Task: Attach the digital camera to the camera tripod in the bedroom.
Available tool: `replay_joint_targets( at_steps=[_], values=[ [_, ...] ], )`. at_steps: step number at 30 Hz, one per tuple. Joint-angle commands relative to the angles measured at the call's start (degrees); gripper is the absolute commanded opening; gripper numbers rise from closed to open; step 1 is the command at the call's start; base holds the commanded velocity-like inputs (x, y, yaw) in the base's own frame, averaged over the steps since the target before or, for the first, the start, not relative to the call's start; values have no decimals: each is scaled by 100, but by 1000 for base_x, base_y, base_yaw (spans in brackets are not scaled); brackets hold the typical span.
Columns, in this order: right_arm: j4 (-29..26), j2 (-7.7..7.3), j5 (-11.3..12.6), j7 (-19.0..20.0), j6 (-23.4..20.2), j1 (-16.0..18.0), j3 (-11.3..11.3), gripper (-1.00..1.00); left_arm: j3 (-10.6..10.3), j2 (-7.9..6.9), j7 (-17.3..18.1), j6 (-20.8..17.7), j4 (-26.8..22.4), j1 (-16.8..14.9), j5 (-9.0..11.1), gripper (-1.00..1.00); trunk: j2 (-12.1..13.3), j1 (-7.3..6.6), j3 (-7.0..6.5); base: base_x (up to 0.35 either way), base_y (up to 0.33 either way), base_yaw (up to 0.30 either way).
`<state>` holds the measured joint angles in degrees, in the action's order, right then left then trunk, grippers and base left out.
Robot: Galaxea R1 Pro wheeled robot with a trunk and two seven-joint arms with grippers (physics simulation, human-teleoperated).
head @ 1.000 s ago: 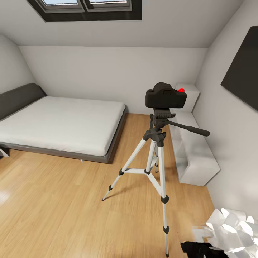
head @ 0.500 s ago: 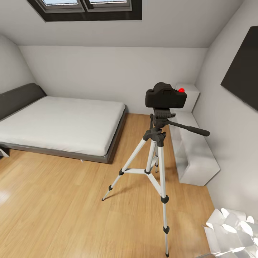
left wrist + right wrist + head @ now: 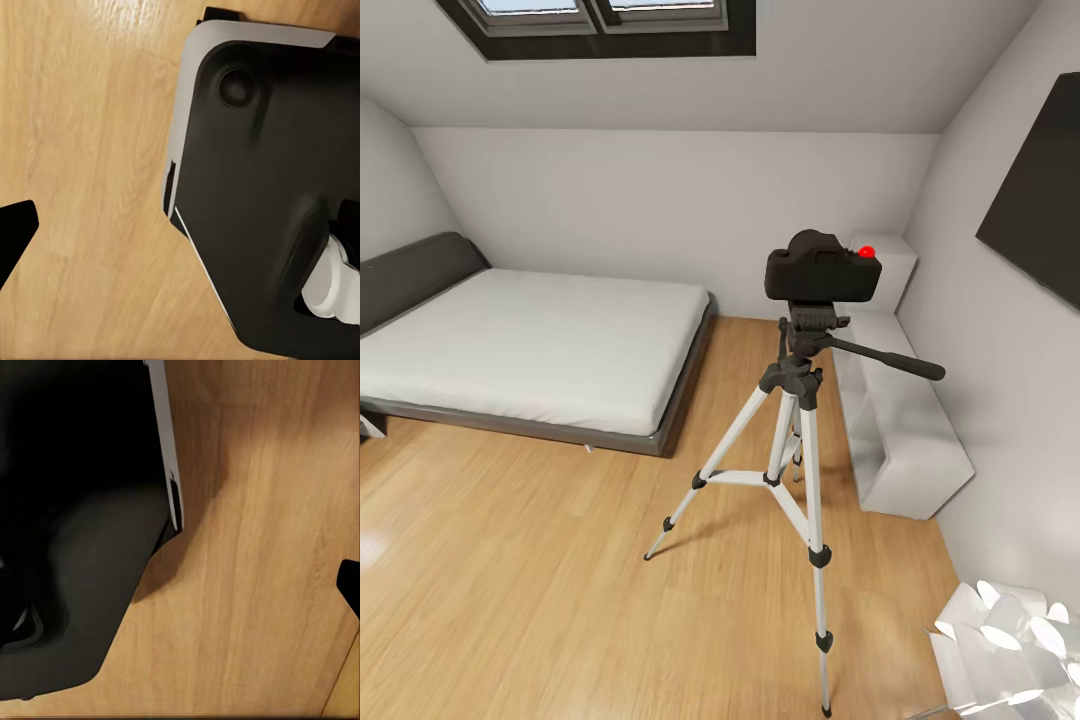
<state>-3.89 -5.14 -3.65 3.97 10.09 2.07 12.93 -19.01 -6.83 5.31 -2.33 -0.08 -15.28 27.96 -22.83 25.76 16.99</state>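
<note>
The small, chunky black digital camera (image 3: 822,267), matte-bodied with a bright red round button at its upper right, sits upright on the black head of the camera tripod (image 3: 797,420). Its wide axis runs left to right across the head view, with the humped top uppermost. The tripod stands on the light wood plank floor (image 3: 540,570) of the bedroom, its three smooth silver-white tubular legs splayed out and ending in black feet, with black joints and a thin brace between them. A long black pan handle sticks out from the head toward the right, sloping slightly down.

Just behind and right of the tripod runs a low white glossy bench-like unit (image 3: 905,420) along the white wall. To the left lies a low dark-framed bed with a flat white mattress (image 3: 530,345). A dark-framed skylight (image 3: 600,25) is set in the sloped ceiling, and a dark flat panel (image 3: 1035,200) hangs on the right wall.

Both wrist views look down on the wood floor and the robot's dark, smooth-moulded base (image 3: 262,195); a black fingertip edge shows in each, but I cannot tell how far either gripper is spread.
</note>
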Motion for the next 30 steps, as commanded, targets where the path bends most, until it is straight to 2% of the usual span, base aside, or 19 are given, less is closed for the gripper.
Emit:
replay_joint_targets(
  at_steps=[1,12,30],
  values=[
    [29,0,-36,23,34,4,50,100,-41,-2,21,-12,-1,4,61,100,-9,3,9,0,0,0],
    [117,62,-29,11,90,4,57,100,-48,16,23,352,-6,29,47,100,-9,3,8,0,0,0],
    [125,107,-15,-1,142,4,60,100,-70,66,31,443,-109,30,-23,100,-9,3,-122,0,0,0]
  ],
)
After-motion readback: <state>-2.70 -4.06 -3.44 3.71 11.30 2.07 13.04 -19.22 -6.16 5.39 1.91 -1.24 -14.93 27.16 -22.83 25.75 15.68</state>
